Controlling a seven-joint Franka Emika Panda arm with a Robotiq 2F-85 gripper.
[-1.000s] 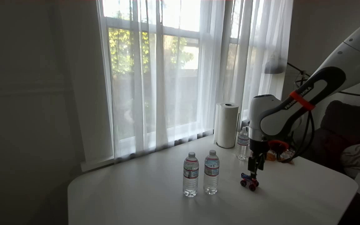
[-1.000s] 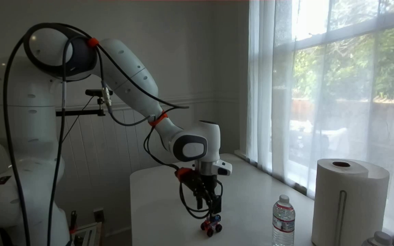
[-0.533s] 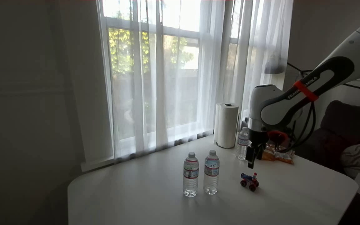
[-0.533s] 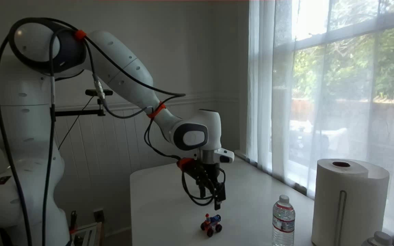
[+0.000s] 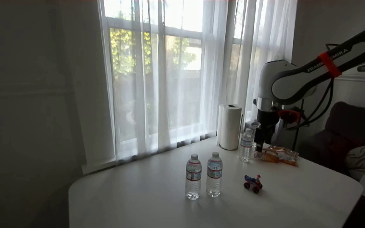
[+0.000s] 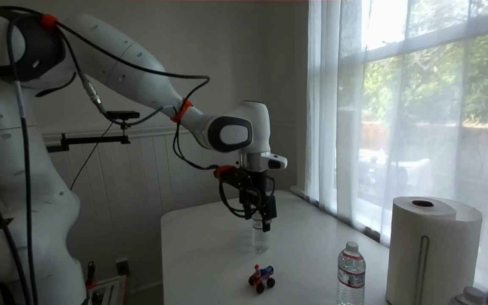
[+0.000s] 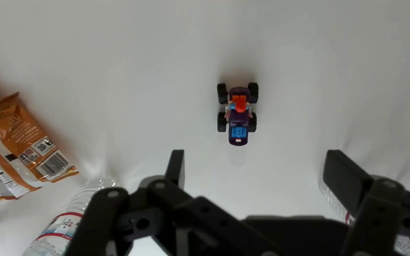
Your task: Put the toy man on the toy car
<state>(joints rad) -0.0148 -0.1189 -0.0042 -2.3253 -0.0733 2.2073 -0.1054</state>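
The toy car (image 5: 250,181) is a small dark purple and blue vehicle with black wheels and red parts. It stands on the white table, also in an exterior view (image 6: 265,272) and in the wrist view (image 7: 238,121). The toy man (image 7: 240,106), with a red top and blue arms, sits upright on the car's seat. He also shows in both exterior views (image 5: 258,178) (image 6: 257,269). My gripper (image 7: 255,160) is open and empty, well above the table and apart from car and man. It also shows in both exterior views (image 5: 263,145) (image 6: 257,222).
Two water bottles (image 5: 193,177) (image 5: 214,175) stand beside the car. More bottles (image 5: 246,145) stand at the back by the paper towel roll (image 5: 230,128) and orange snack packets (image 5: 269,155). In the wrist view, a packet (image 7: 30,149) and bottle (image 7: 61,227) lie at the left.
A second ago my gripper was down at the car and hid the man. It has risen straight up and away. Car and man have stayed in place.
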